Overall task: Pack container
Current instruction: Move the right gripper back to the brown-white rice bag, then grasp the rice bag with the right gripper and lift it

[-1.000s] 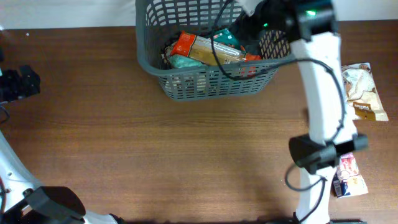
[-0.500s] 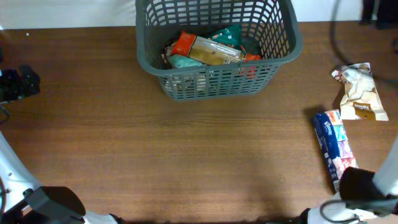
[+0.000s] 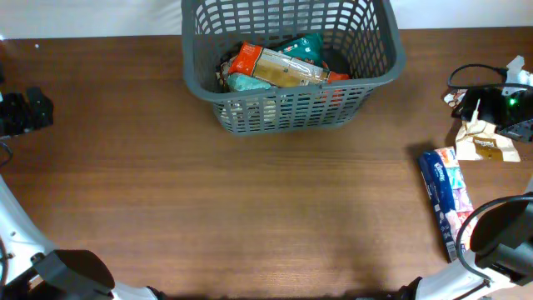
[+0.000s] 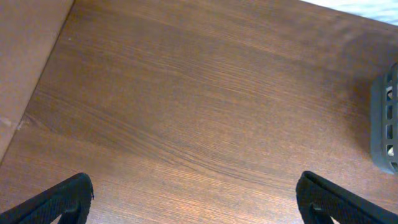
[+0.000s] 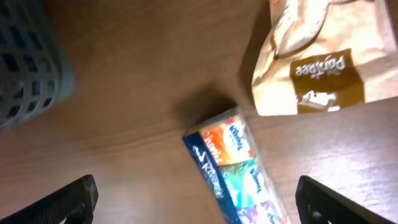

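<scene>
Overhead: shows basket (image 3: 291, 112) at far middle of table (image 3: 250, 208), orange, teal and tan packets (image 3: 279, 67) inside. Shows beige bag (image 3: 487, 143) at right edge, partly under right arm, with tissue pack (image 3: 444, 187) just beside it on the near side.

Left wrist: shows left gripper (image 4: 194, 180) released, fingers (image 4: 65, 199) spread wide over bare wood, grasping nothing. Catches basket corner at right edge.

Right wrist: shows right gripper (image 5: 198, 180) released too, fingers (image 5: 342, 205) wide apart above tissue pack, nothing grasped. Puts beige bag beyond, basket wall at upper left.
</scene>
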Action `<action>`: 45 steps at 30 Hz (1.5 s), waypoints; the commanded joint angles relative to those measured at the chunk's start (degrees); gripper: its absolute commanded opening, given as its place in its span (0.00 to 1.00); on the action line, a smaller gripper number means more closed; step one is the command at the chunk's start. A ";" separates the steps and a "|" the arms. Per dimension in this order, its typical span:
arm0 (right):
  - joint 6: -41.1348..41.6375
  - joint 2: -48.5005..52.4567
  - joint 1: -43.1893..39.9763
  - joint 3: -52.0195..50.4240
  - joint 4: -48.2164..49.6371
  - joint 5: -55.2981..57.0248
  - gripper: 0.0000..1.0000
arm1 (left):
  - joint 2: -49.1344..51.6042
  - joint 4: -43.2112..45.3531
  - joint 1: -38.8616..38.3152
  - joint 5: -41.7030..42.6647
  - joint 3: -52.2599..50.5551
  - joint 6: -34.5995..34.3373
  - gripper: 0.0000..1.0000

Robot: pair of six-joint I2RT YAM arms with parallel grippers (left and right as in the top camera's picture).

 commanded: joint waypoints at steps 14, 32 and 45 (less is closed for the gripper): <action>3.76 -1.01 -0.02 -7.93 17.81 9.20 0.99 | -0.13 -0.07 0.13 0.63 -0.17 -0.55 0.99; 5.40 7.93 -0.68 -20.85 37.07 12.61 0.99 | -0.13 -0.04 0.13 0.63 -0.17 -0.55 0.99; 7.39 11.06 -2.58 -20.70 39.85 11.76 0.96 | -0.13 -0.04 0.13 0.61 -0.17 -0.55 0.99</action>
